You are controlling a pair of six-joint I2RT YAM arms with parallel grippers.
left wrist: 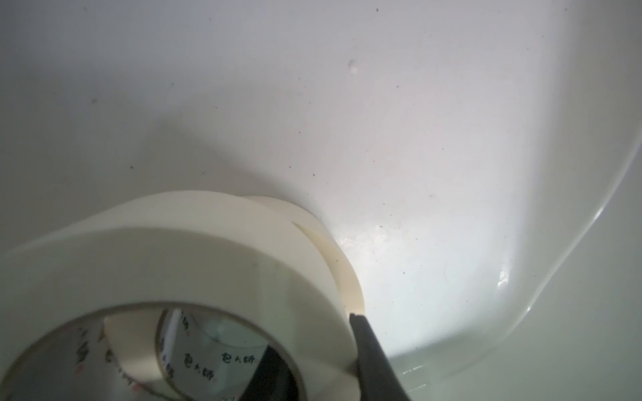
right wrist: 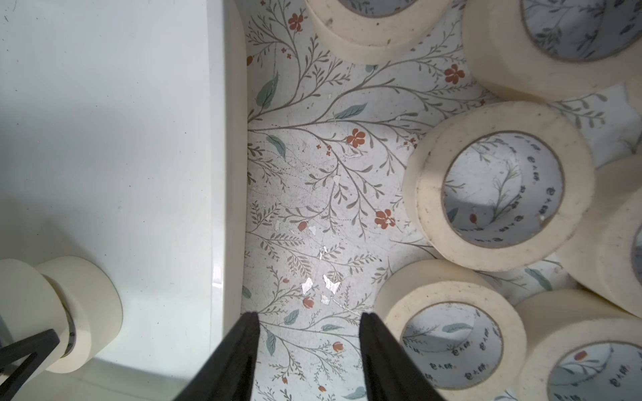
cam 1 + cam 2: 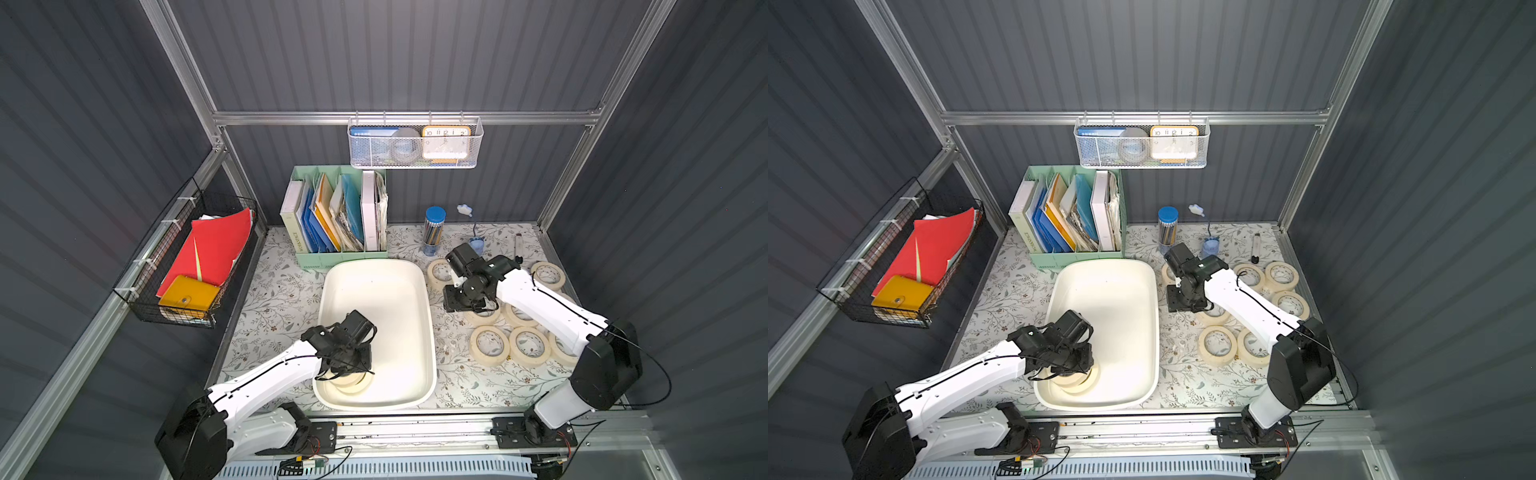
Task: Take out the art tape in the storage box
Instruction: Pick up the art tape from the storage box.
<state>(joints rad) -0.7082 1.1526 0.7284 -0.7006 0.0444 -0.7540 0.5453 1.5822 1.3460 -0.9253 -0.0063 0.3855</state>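
Observation:
The storage box (image 3: 386, 299) (image 3: 1113, 299) is a cream-white tub in the middle of the table in both top views. In its near left corner lie two stacked art tape rolls (image 3: 353, 384) (image 3: 1086, 380). My left gripper (image 1: 316, 350) is shut on the upper roll (image 1: 208, 250), one finger (image 1: 364, 340) outside its wall and one inside the core. The lower roll (image 1: 326, 243) sits offset beneath it. My right gripper (image 2: 309, 317) (image 3: 461, 305) hangs open and empty over the table beside the box's right rim (image 2: 232, 173). Several more rolls (image 3: 489, 345) (image 2: 500, 184) lie flat there.
A mint-green file holder (image 3: 332, 216) stands right behind the box. A white mesh basket (image 3: 415, 143) hangs on the back rail, and a black wire basket (image 3: 187, 266) on the left wall. A blue-lidded pencil jar (image 3: 434, 230), a small blue cup (image 3: 476, 243) and a marker (image 3: 518, 245) stand at the back right.

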